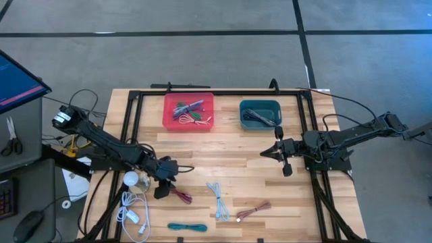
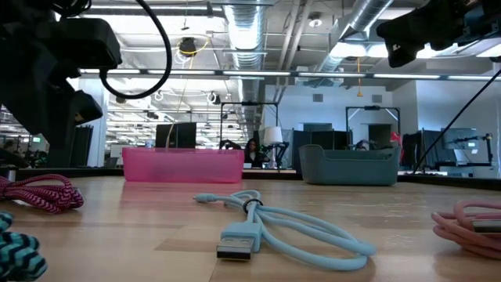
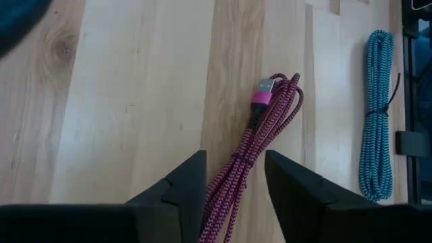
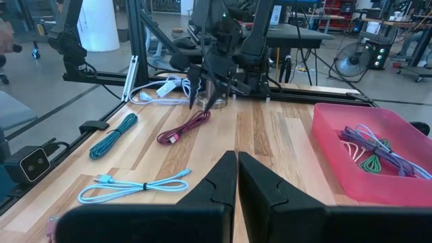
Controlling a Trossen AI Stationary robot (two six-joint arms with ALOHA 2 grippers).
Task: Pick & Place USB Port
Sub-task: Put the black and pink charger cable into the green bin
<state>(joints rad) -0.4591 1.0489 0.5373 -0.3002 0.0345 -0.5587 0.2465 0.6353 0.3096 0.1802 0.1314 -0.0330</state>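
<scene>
A maroon braided USB cable (image 3: 260, 128) lies coiled on the wooden table (image 1: 229, 158) near its front left, its plug end pointing away from my left gripper. That gripper (image 3: 235, 156) is open and slants down over the cable's near end. One finger (image 3: 185, 192) stands on each side of the cable, and I see no touch. The same cable (image 1: 181, 196) and gripper (image 1: 162, 190) also show from above. My right gripper (image 4: 236, 169) is shut on nothing and hovers level at the table's right (image 1: 283, 156).
A red bin (image 1: 188, 125) with cables and a teal bin (image 1: 260, 123) stand at the far edge. Also on the table are a light blue cable (image 1: 217, 201), a pink cable (image 1: 253, 211), a teal cable (image 1: 187, 227) and a white cable (image 1: 131, 212).
</scene>
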